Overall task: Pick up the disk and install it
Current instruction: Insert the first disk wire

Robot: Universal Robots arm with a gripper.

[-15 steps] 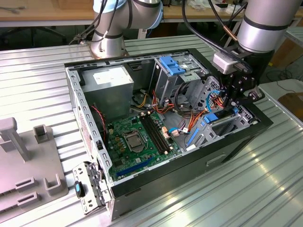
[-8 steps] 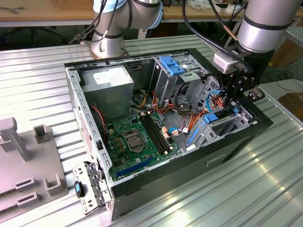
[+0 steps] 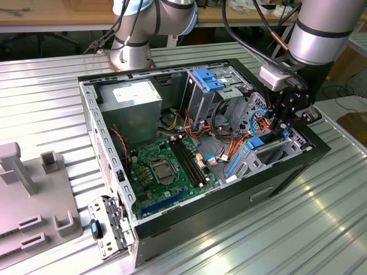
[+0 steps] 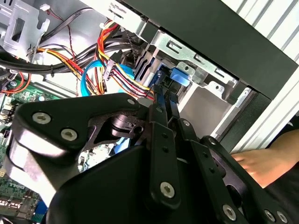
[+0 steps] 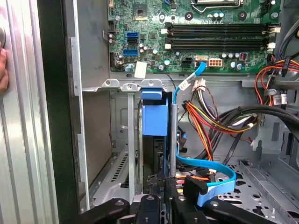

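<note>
Gripper [image 3: 282,127] lowered into the case's [image 3: 172,226] drive bay at the exterior view's right; disk [image 5: 154,119] mostly hidden by bay walls; fingers nearly closed.

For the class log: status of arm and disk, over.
Gripper low inside computer case, at drive bay. Disk standing in bay slot, blue rail showing. Loose cables crowd alongside.

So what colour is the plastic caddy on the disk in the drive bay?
Bright blue, clearest in the first wrist view: the disk stands edge-on in the metal bay.
</note>
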